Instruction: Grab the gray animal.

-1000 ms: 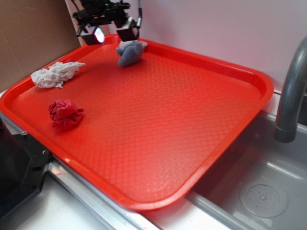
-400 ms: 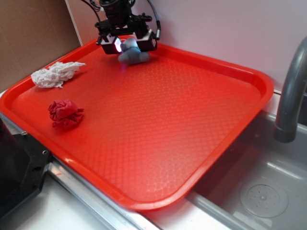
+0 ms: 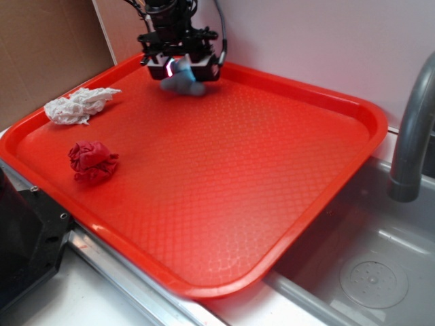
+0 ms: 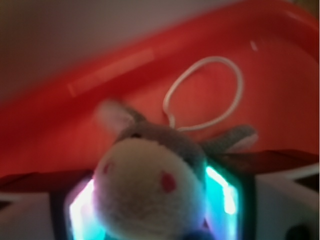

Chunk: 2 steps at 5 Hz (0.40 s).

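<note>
Gray-and-white plush animal (image 3: 182, 80) now pinched between black gripper (image 3: 181, 68) pads at red plastic tray's (image 3: 285, 204) far edge | a second ago untouched | grab basically done, just needs lifting

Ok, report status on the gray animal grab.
Gripper down at the tray's far edge, fingers either side of the small gray plush animal. Firm grip not confirmed. White cloth wad and red cloth wad well clear.
</note>
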Each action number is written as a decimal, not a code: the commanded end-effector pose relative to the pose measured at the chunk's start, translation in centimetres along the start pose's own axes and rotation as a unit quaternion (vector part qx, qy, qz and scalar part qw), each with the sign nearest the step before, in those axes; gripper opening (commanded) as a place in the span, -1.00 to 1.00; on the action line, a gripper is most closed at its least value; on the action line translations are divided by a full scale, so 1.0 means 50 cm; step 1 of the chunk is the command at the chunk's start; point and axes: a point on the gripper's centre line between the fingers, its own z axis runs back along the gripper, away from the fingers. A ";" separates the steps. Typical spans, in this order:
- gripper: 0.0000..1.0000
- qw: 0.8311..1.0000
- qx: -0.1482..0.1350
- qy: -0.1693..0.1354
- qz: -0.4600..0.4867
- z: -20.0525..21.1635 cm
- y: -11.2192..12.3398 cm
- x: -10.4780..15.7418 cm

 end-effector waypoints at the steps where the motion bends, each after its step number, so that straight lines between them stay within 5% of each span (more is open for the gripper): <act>1: -1.00 0.994 -0.002 0.034 -0.102 0.238 0.006 -0.071; 2: -1.00 0.996 -0.019 0.027 -0.085 0.335 -0.020 -0.124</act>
